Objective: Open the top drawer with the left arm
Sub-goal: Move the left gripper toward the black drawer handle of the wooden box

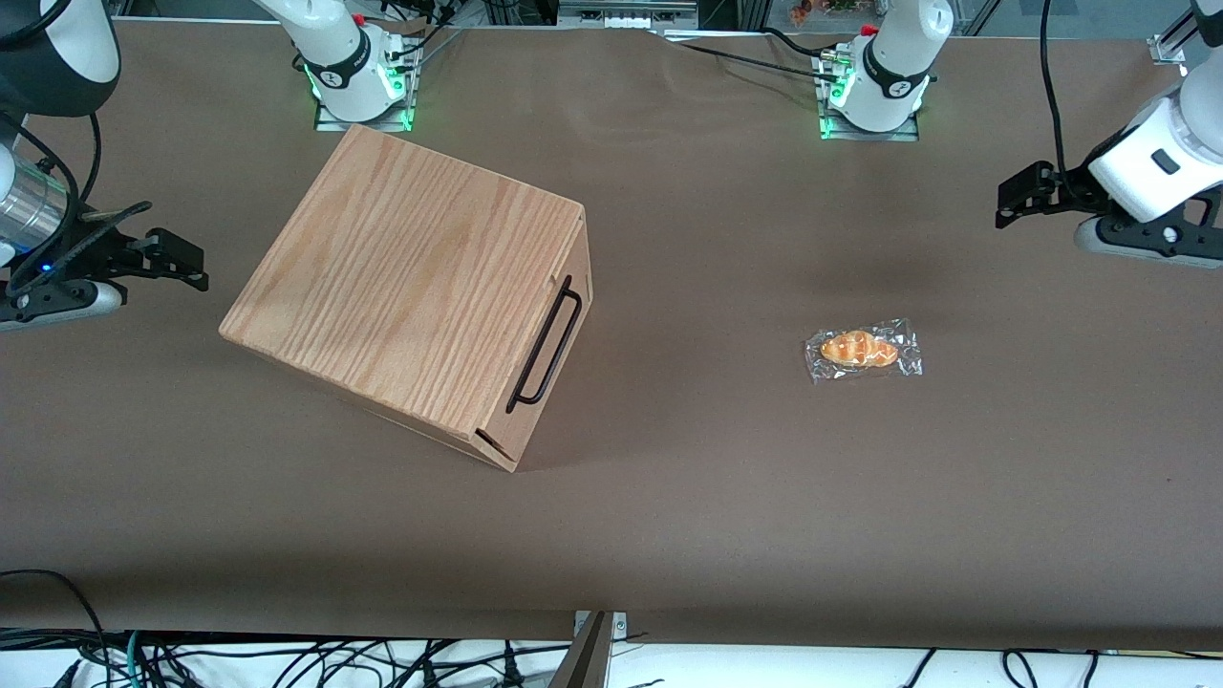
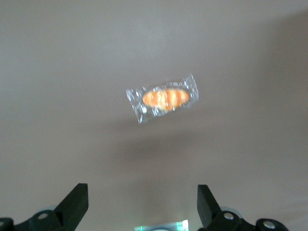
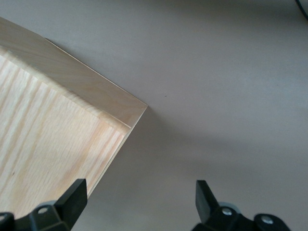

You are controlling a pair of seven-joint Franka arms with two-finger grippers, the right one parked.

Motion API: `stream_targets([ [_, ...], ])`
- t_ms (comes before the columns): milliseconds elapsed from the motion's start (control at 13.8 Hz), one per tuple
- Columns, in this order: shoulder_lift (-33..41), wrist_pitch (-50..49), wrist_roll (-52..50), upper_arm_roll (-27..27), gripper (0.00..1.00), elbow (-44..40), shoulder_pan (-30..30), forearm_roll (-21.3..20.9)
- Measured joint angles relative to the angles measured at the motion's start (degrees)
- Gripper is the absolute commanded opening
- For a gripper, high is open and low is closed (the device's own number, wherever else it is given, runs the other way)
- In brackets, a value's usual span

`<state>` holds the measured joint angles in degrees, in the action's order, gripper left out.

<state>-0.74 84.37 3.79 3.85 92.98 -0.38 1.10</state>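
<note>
Brown paper covers the desk [image 1: 669, 497], and the cabinet [image 1: 401, 277] is your landmark: the top drawer [image 1: 559, 358] sits shut in its front, black handle [image 1: 547, 346] facing the working arm's end. You have open desk in front of it; only a wrapped bun [image 1: 863, 350] lies there. Your pincer [image 1: 1015, 203] hangs spread, well apart from the cabinet; come in level and hook the handle's middle.

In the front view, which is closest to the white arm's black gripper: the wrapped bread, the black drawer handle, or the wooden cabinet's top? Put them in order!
The left arm's black gripper hovers open at the working arm's end of the table.
1. Orange bread roll in clear plastic wrapper: on the brown table, nearer the front camera than the gripper.
2. Thin black wire handle: on the closed top drawer's front.
3. Oak-grain cabinet top: toward the parked arm's end.
</note>
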Motion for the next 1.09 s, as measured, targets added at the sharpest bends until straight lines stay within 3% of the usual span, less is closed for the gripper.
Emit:
stream_targets([
  [362,-4.5,-0.3,-0.18,4.32,1.0,-2.35,-4.99,3.9],
  [651,-15.88,0.76,-4.34,5.1,1.0,-14.1,-13.81,6.77],
  [941,-26.03,11.1,-13.9,5.21,1.0,-22.69,-20.48,10.28],
  [1086,-28.46,17.65,-14.67,5.18,1.0,-23.36,-21.4,14.95],
])
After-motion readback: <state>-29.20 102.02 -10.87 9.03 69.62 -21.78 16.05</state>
